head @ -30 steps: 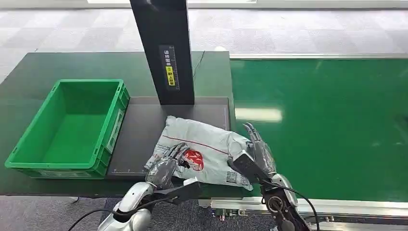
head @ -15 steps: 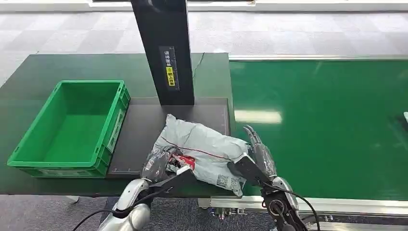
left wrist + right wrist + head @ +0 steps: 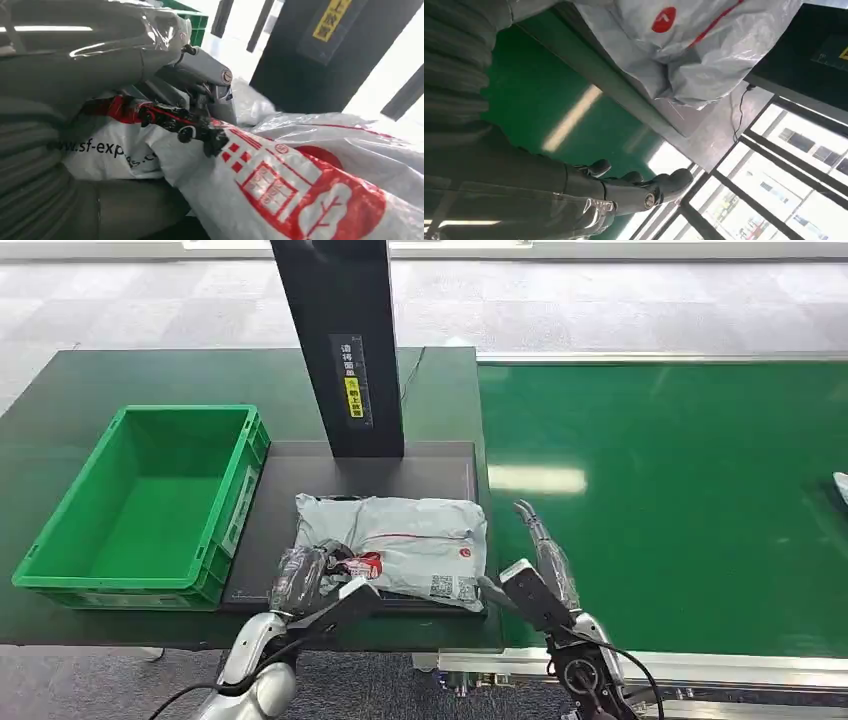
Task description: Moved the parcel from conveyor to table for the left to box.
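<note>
The grey plastic parcel (image 3: 400, 540) with red print lies flat on the dark mat (image 3: 290, 490) of the table, in front of the black post. My left hand (image 3: 303, 576) grips its near left corner; in the left wrist view the fingers (image 3: 202, 95) pinch a fold of the parcel (image 3: 300, 185) by the red logo. My right hand (image 3: 543, 558) is over the conveyor's near edge, just right of the parcel, fingers straight and apart, holding nothing. In the right wrist view the right hand (image 3: 634, 189) is apart from the parcel (image 3: 689, 45).
An empty green crate (image 3: 60, 540) stands on the table left of the mat. The black post (image 3: 340, 340) rises behind the parcel. The green conveyor belt (image 3: 680, 490) stretches to the right, with the edge of another pale parcel (image 3: 841, 486) at the far right.
The parcel has slid left off the conveyor's edge onto the mat and flattened, drawn by my left hand. My right hand has come off it and stays by the belt.
</note>
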Controlling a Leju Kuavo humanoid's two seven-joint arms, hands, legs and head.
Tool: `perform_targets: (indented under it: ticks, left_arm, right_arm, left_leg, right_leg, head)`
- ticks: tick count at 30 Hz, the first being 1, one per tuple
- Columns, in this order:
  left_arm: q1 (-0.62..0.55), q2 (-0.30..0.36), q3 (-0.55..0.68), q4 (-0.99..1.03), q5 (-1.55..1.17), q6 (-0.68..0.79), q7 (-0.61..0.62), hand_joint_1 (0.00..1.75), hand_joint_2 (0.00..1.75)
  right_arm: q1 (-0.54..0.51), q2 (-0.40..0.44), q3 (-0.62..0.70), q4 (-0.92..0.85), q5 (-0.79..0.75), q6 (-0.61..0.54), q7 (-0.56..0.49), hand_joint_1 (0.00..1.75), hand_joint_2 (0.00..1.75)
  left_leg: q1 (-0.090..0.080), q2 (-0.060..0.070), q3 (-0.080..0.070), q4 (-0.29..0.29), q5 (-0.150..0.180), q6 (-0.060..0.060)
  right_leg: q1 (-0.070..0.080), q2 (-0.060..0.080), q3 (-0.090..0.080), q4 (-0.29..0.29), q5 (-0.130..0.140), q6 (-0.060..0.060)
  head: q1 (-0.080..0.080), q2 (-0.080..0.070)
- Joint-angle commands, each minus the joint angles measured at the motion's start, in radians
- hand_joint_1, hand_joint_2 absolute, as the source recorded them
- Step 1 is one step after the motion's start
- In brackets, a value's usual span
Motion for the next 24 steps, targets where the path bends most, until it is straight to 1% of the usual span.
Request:
perform_targets:
  ticks: [1, 2, 3, 7, 11, 13, 17, 18, 19, 21, 24]
  left_arm:
    - [0.012, 0.005, 0.032, -0.148, 0.043, 0.217, -0.233, 1.75, 1.75]
    - [0.008, 0.008, 0.034, -0.155, 0.041, 0.227, -0.24, 1.75, 1.75]
    - [0.01, 0.007, 0.04, -0.195, 0.053, 0.287, -0.286, 1.75, 1.75]
    - [0.008, 0.03, 0.033, -0.301, 0.021, 0.366, -0.332, 1.75, 1.75]
    - [0.0, 0.05, 0.049, -0.375, -0.017, 0.486, -0.387, 1.75, 1.75]
    - [-0.007, 0.065, 0.048, -0.386, -0.047, 0.485, -0.391, 1.75, 1.75]
    - [-0.029, 0.053, 0.104, -0.368, -0.088, 0.486, -0.331, 1.75, 1.75]
    - [-0.052, 0.057, 0.125, -0.329, -0.122, 0.471, -0.282, 1.75, 1.75]
    - [-0.054, 0.06, 0.128, -0.327, -0.122, 0.471, -0.282, 1.75, 1.75]
    - [-0.098, 0.06, 0.175, -0.24, -0.142, 0.398, -0.174, 1.75, 1.75]
    - [-0.18, 0.067, 0.248, -0.08, -0.145, 0.328, -0.071, 1.75, 1.75]
  right_arm:
    - [0.015, 0.021, -0.058, -0.054, -0.045, -0.014, -0.031, 0.0, 1.75]
    - [0.012, 0.02, -0.059, -0.053, -0.049, -0.015, -0.034, 0.0, 1.75]
    - [0.015, 0.023, -0.064, -0.055, -0.067, -0.027, -0.042, 0.0, 1.75]
    - [0.025, 0.02, -0.055, -0.057, -0.103, -0.034, -0.046, 0.0, 1.75]
    - [0.033, 0.032, -0.034, -0.06, -0.118, -0.031, -0.051, 0.0, 1.75]
    - [0.035, 0.037, -0.024, -0.061, -0.118, -0.028, -0.052, 0.0, 1.75]
    - [0.064, 0.039, -0.005, -0.092, -0.12, -0.025, -0.054, 0.0, 1.75]
    - [0.078, 0.04, -0.002, -0.11, -0.127, -0.019, -0.05, 0.0, 1.75]
    - [0.079, 0.04, -0.001, -0.111, -0.126, -0.019, -0.05, 0.0, 1.75]
    - [0.11, 0.035, 0.005, -0.148, -0.13, -0.011, -0.04, 0.0, 1.75]
    - [0.134, 0.032, 0.014, -0.181, -0.13, 0.005, -0.033, 0.0, 1.75]
  left_leg:
    - [0.0, 0.0, -0.002, 0.001, 0.0, 0.0]
    - [0.0, 0.0, -0.004, 0.001, 0.0, 0.0]
    - [0.0, 0.0, -0.003, 0.001, 0.0, 0.0]
    - [0.0, 0.0, -0.005, 0.001, 0.0, 0.0]
    - [0.0, 0.0, -0.005, 0.001, 0.0, 0.0]
    - [0.001, 0.001, -0.005, 0.001, 0.0, 0.0]
    - [0.0, 0.0, -0.004, 0.0, 0.0, 0.0]
    - [0.001, 0.0, -0.005, 0.0, 0.0, 0.0]
    - [0.001, -0.001, -0.004, 0.0, 0.0, 0.0]
    - [0.001, -0.001, -0.005, 0.0, 0.001, 0.0]
    - [0.0, -0.002, -0.004, 0.0, 0.001, 0.0]
  right_leg:
    - [0.0, 0.0, -0.002, 0.0, 0.0, 0.0]
    - [0.0, 0.0, -0.003, 0.0, 0.0, 0.0]
    - [0.0, 0.0, -0.003, 0.0, 0.0, 0.0]
    - [0.001, 0.0, -0.005, 0.0, 0.0, 0.0]
    - [0.001, 0.0, -0.005, 0.0, 0.0, 0.0]
    - [0.001, 0.001, -0.005, 0.0, 0.0, 0.0]
    - [0.0, 0.0, -0.004, 0.0, 0.0, 0.0]
    - [0.001, 0.0, -0.004, 0.0, 0.001, 0.0]
    - [0.001, -0.001, -0.004, 0.0, 0.0, 0.0]
    - [0.001, -0.001, -0.004, 0.0, 0.001, 0.0]
    - [0.0, -0.002, -0.003, 0.0, 0.0, 0.0]
  head:
    - [0.0, 0.0]
    - [0.0, 0.0]
    - [0.0, 0.0]
    - [0.0, 0.0]
    - [0.0, 0.0]
    - [0.0, 0.0]
    - [0.0, 0.0]
    - [0.0, 0.0]
    - [0.0, 0.0]
    - [0.0, 0.0]
    - [0.0, 0.0]
